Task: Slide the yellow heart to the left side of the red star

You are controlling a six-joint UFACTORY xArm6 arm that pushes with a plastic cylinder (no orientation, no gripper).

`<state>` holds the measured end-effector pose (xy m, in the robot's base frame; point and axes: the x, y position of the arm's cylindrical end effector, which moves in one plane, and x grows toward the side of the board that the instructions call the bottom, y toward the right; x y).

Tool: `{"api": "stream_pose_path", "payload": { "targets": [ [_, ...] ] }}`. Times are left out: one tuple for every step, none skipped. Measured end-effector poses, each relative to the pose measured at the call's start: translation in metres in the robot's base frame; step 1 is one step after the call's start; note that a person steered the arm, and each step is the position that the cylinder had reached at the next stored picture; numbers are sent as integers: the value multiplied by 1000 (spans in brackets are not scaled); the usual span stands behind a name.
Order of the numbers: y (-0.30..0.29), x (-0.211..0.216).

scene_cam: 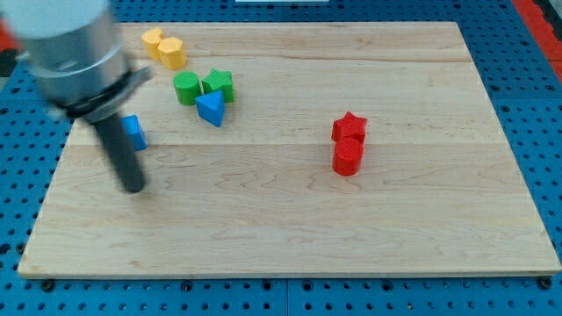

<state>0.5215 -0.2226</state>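
Observation:
The yellow heart [154, 40] lies near the view's top left, touching a yellow hexagon [173, 53] on its right. The red star [349, 127] sits right of the board's middle, touching a red round block [348, 157] just below it. My tip [133, 187] rests on the board at the left, well below the yellow blocks and far left of the red star. A blue block [134, 132] sits just above the tip, partly hidden behind the rod.
A green round block [186, 89], a green star [219, 84] and a blue triangle [211, 108] cluster between the yellow blocks and the board's middle. The wooden board [290, 219] lies on a blue perforated table.

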Motion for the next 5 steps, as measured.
{"api": "stream_pose_path", "payload": {
  "targets": [
    [-26,-35],
    [39,-86],
    [80,-117],
    [29,-99],
    [-34,-145]
  ]
}}
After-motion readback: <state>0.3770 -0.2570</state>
